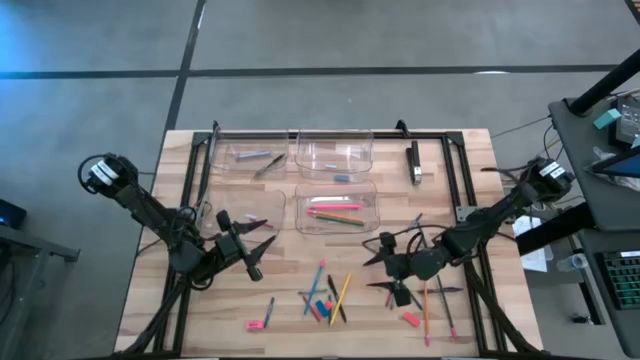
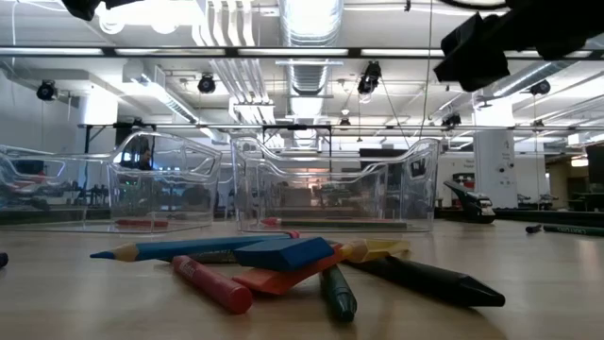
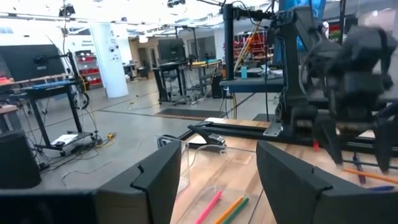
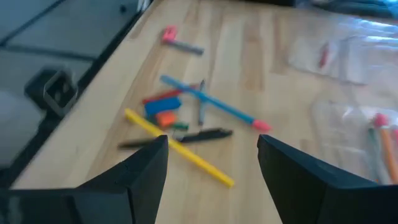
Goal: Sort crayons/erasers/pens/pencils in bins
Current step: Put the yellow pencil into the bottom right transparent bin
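Counting four bins, three pencils inside one

A light wooden table is seen. Four clear plastic rectangular bins are placed on its far half. Nearer, a loose pile of coloured pencils, dark pens and small erasers is spread directly on the wood.

A yellow pencil, a blue pencil and a black pen are being shown on pale wood. A blue eraser and a red crayon are being seen before clear bins.
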Motion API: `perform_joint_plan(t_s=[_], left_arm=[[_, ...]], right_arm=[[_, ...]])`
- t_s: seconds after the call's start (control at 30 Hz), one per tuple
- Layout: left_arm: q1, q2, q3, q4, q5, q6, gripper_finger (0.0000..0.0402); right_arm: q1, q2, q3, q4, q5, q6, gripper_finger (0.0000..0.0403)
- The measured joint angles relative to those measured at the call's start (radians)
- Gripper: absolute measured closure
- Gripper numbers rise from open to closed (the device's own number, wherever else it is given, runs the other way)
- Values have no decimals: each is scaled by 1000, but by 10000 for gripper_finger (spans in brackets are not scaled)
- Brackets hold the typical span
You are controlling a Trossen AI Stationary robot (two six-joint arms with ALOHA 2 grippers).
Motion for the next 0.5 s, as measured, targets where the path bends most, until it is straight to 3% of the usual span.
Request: perform_joint_plan(t_s=[0.2,0.33,0.5], left_arm=[[13,0,-3,0,0,-9,208],[13,3,-5,0,1,-9,208],[13,5,-6,-1,1,-2,208]], right_arm=[[-2,148,38,111,-136,-124,165],[-5,245,98,109,-153,-177,165],[-46,345,167,99,-278,-178,166]])
